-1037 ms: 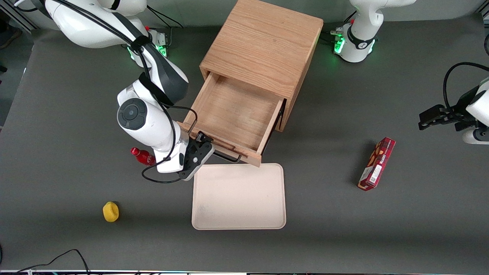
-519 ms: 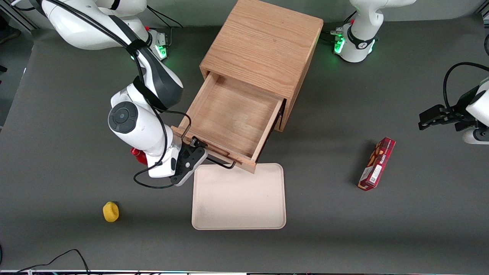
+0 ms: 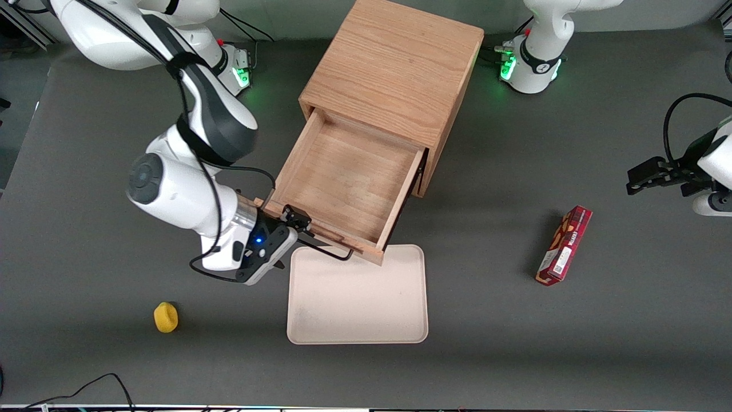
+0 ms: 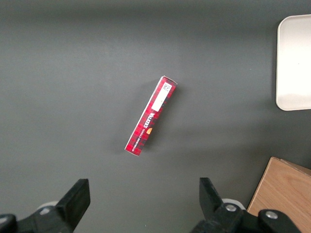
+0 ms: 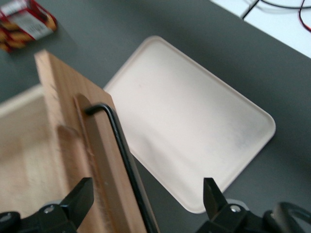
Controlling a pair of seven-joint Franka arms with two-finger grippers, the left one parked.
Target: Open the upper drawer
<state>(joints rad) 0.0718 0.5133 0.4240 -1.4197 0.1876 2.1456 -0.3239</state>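
Gripper (image 3: 290, 224) sits released beside the handle (image 5: 124, 160) of the upper drawer (image 3: 343, 171); a careless retreat could snag the bar.

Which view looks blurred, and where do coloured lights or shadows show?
Right wrist view: upper drawer front and handle are soft, with the open gripper around the handle. Front view: green lights glow at the arm bases; the cabinet shades the drawer's inside.
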